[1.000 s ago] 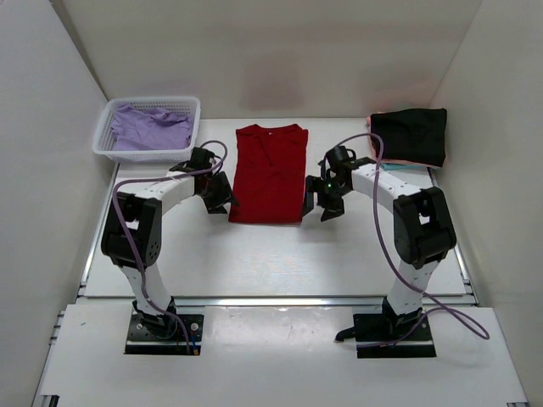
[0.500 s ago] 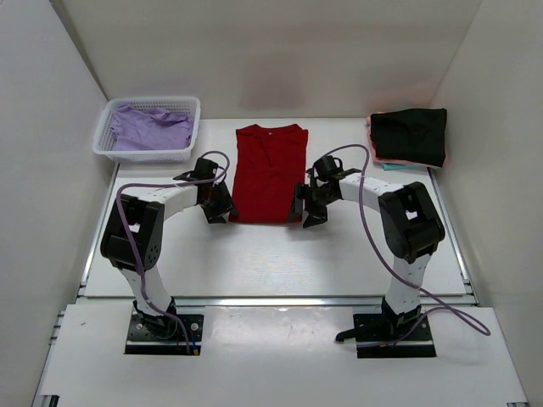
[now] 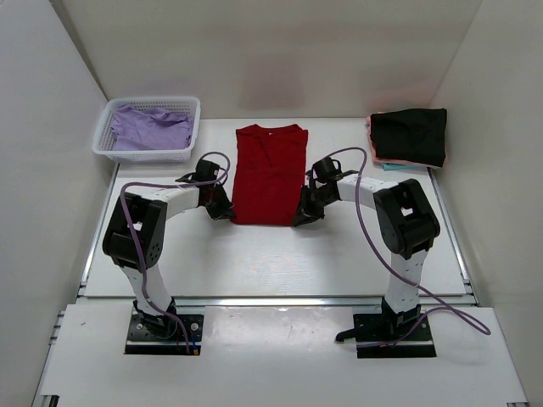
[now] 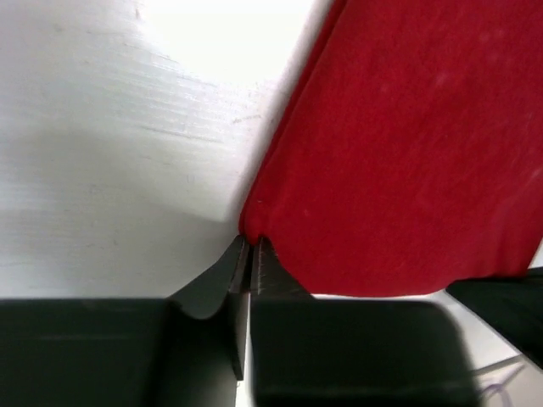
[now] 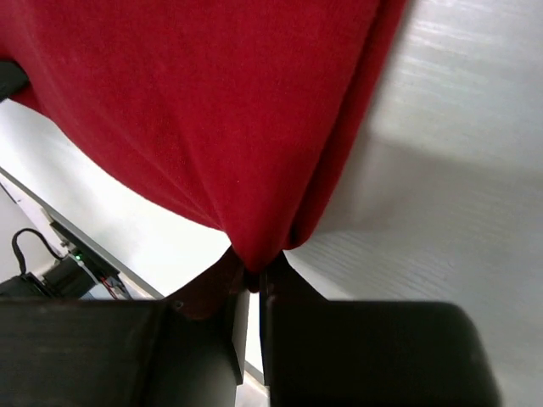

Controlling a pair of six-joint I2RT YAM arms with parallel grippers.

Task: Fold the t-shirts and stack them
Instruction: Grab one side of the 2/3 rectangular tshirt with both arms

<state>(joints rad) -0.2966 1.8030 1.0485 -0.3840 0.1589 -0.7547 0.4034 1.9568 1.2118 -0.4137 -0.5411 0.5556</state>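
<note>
A deep red t-shirt (image 3: 268, 174) lies flat in a long folded strip at the middle of the table, collar at the far end. My left gripper (image 3: 227, 212) is shut on its near left corner, seen in the left wrist view as red t-shirt cloth (image 4: 399, 153) pinched at the left gripper (image 4: 251, 242). My right gripper (image 3: 304, 216) is shut on the near right corner, where the red t-shirt (image 5: 212, 119) bunches between the jaws of the right gripper (image 5: 253, 275). A black t-shirt (image 3: 410, 136) tops a folded stack at the far right. A lavender t-shirt (image 3: 151, 129) fills the basket.
A white lattice basket (image 3: 181, 151) stands at the far left corner. Pink and teal cloth (image 3: 387, 163) peeks out under the black shirt. White walls close in the table on three sides. Purple cables loop over both arms.
Both grippers moved inward to the red shirt's near corners and shut on the cloth. A second ago they stood open beside the shirt.
</note>
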